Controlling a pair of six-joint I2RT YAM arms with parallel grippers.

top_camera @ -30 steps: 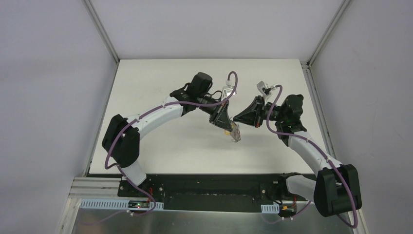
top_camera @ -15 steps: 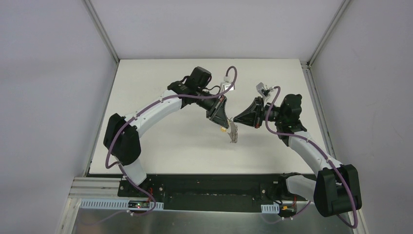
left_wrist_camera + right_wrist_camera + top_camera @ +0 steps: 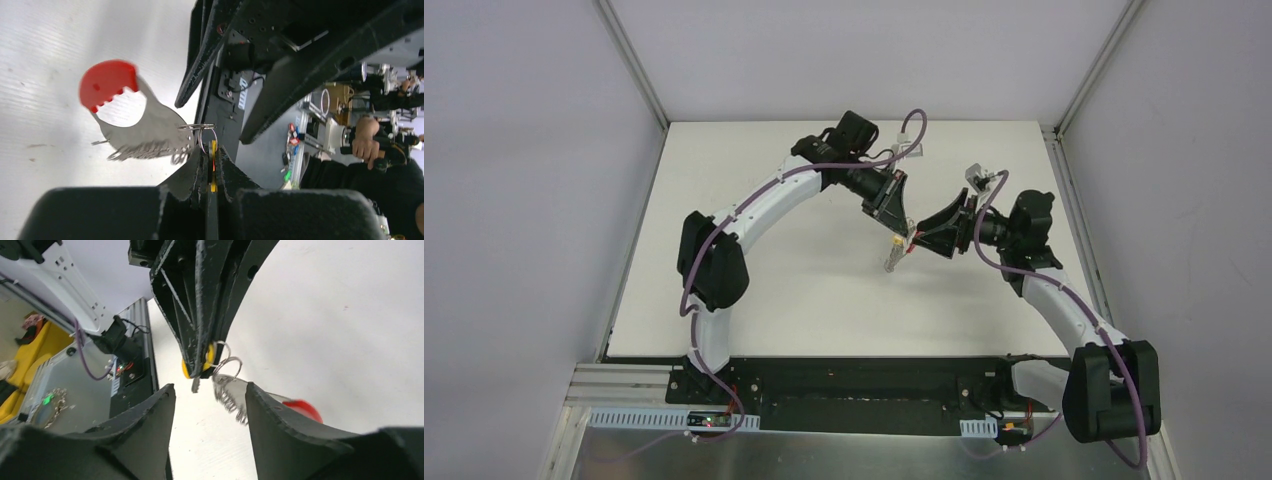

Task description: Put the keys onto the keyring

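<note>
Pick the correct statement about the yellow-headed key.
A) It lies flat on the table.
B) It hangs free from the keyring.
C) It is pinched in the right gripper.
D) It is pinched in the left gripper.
D: the key sits clamped between the shut jaws of the left gripper, the keyring dangles from it, and the right gripper has its jaws apart.

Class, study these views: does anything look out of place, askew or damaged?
Nothing looks damaged or spilled. One oddity: the keyring dangles slantwise in mid-air at the key pinched in the left gripper.
</note>
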